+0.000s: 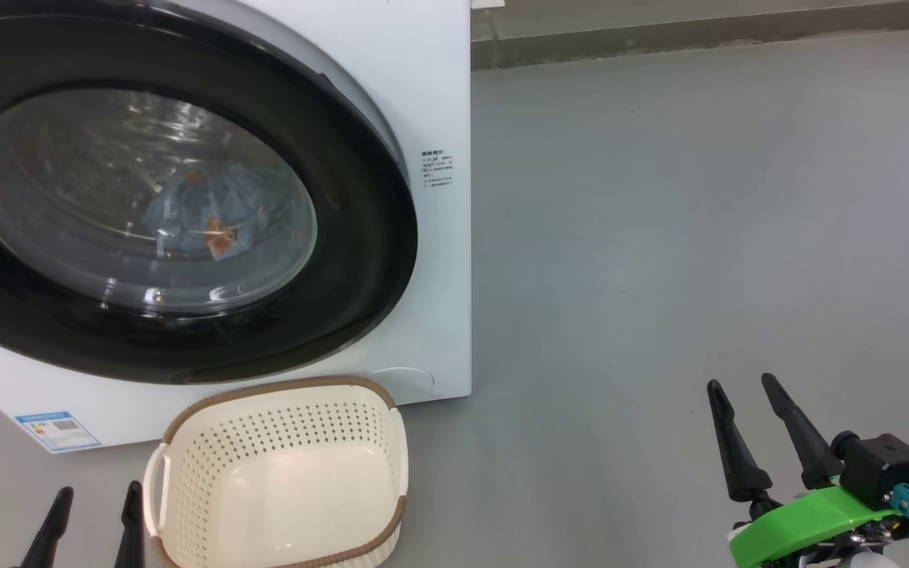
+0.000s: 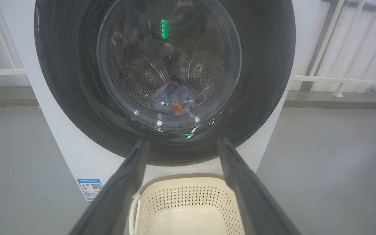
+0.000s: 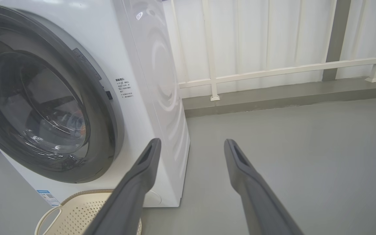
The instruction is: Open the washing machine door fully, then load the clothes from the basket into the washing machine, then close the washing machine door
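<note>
Two dark long-fingered tools sat low in the head view, the left tool [image 1: 99,491] and the right tool [image 1: 741,384], both spread wide and carrying nothing. The large round, glossy-black-rimmed door [image 1: 360,237] lay flush against the big white front-loading washing machine [image 1: 439,95]. The light blue printed clothes [image 1: 202,217] rested behind its glass. The small cream perforated plastic basket [image 1: 289,442] stood empty on the grey floor [image 1: 660,276] just before the machine, likely for a short lift.

In the left wrist view, the parted fingers [image 2: 126,182] pointed at door and basket.

In the right wrist view, the fingers [image 3: 142,173] aimed beside the machine, apart from the door. The task looked finished.
</note>
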### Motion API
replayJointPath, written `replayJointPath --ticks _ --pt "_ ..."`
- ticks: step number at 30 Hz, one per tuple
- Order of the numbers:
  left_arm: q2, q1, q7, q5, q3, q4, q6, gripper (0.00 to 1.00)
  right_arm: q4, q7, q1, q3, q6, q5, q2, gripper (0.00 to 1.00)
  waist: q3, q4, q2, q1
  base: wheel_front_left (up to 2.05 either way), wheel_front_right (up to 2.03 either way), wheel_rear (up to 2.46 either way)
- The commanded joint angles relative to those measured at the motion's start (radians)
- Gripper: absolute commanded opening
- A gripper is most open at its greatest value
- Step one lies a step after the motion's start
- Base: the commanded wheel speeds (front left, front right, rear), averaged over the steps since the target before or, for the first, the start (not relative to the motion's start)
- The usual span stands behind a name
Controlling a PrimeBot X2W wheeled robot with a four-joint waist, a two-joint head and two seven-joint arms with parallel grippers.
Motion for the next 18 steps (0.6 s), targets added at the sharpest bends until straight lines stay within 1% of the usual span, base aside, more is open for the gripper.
replayJointPath --ticks 1,18 --pt "0.018 -0.024 -0.006 0.0 0.037 -0.018 0.001 1.0 -0.028 -0.008 -0.004 0.013 -0.002 -0.008 -0.008 1.0 -0.001 0.001 -0.0001 0.0 0.0 0.0 0.0" --pt "0.019 -0.026 -0.006 -0.008 0.039 -0.009 0.001 1.0 -0.033 -0.008 -0.008 0.02 -0.002 -0.013 -0.011 1.0 -0.001 0.004 -0.0001 0.0 0.0 0.0 0.0"
